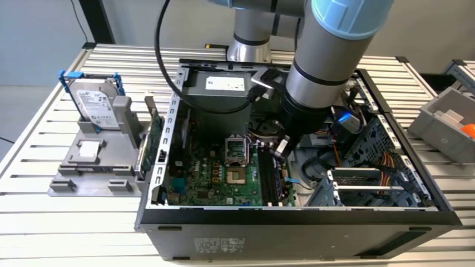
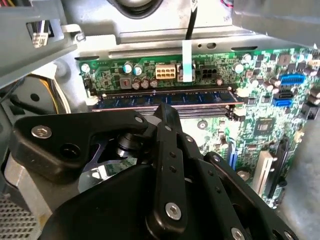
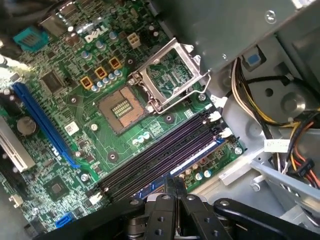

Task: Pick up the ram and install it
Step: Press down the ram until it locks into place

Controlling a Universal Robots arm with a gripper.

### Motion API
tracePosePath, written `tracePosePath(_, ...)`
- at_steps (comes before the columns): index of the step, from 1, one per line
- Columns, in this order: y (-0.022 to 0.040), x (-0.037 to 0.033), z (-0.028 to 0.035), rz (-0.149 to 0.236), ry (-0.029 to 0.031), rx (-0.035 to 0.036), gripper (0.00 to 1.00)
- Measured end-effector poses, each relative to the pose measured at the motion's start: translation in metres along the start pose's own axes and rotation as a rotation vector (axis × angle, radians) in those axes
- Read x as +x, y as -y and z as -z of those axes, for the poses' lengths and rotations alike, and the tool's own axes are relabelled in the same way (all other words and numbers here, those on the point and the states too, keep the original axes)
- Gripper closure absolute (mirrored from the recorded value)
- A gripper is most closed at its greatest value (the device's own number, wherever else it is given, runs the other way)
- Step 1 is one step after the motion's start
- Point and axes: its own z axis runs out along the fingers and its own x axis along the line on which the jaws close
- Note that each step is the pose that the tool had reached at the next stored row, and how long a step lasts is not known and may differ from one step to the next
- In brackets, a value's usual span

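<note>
Hidden behind the arm (image 1: 326, 61) in the exterior view: much of the far right corner of the computer case (image 1: 297, 219), with the gripper's (image 1: 284, 149) finger state too small to tell. Covered in the second wrist view by the gripper (image 2: 167, 112): the near edge of the ram (image 2: 165, 99). Cut off at the exterior view's right edge: a grey bin (image 1: 449, 119) on the table (image 1: 44, 222).
</note>
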Motion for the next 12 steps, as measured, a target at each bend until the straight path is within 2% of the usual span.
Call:
tracePosePath(6,0.0001,0.0,-0.0013,0.096,0.002,-0.0061,1.0)
tracePosePath(12,0.0002,0.0,-0.0025,0.192,0.0003,-0.0098,1.0)
